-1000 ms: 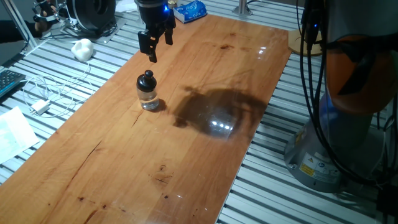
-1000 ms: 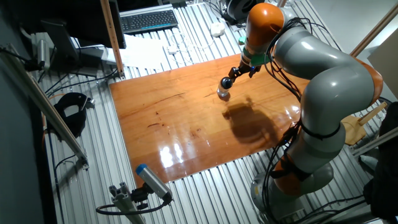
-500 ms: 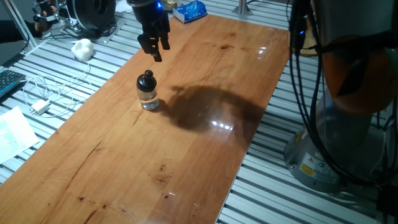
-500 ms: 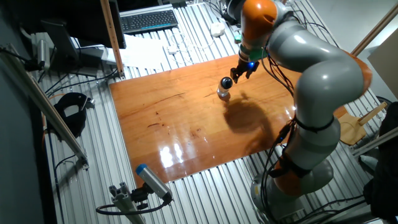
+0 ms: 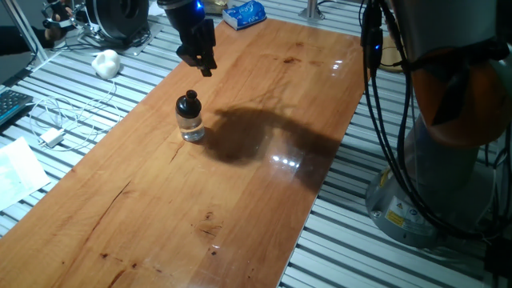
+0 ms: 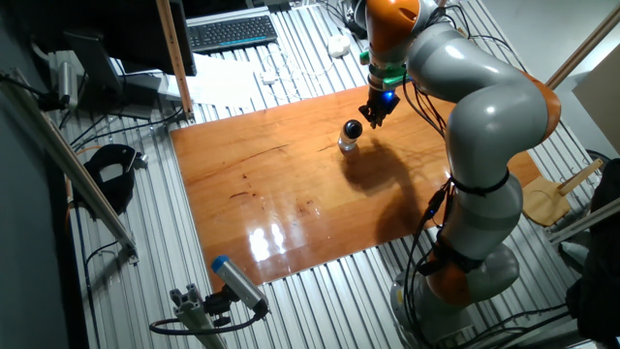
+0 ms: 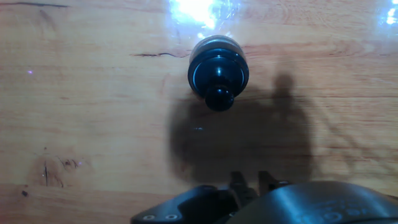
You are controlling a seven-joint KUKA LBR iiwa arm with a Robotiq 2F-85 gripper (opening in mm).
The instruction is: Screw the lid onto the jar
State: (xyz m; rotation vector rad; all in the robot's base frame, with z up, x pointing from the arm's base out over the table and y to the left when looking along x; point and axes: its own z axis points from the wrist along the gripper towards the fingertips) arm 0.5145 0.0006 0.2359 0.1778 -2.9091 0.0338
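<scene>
Jar (image 7: 214,45) (mostly hidden) under lid (image 7: 217,71)

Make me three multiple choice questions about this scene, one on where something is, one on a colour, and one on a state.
1. Where is the lid?
A. On top of the jar
B. Flat on the table beside the jar
C. Between the gripper fingers

2. What colour is the lid?
A. White
B. Black
C. Red

3. What is the gripper doing?
A. Clamping the jar
B. Pressing on the table
C. Hanging above the table, holding nothing

Answers:
1. A, the lid sits on the jar in both fixed views.
2. B, the hand view shows a glossy black cap with a knob.
3. C, the gripper is clear of the lid and jar, above the table, with nothing in it.
</scene>
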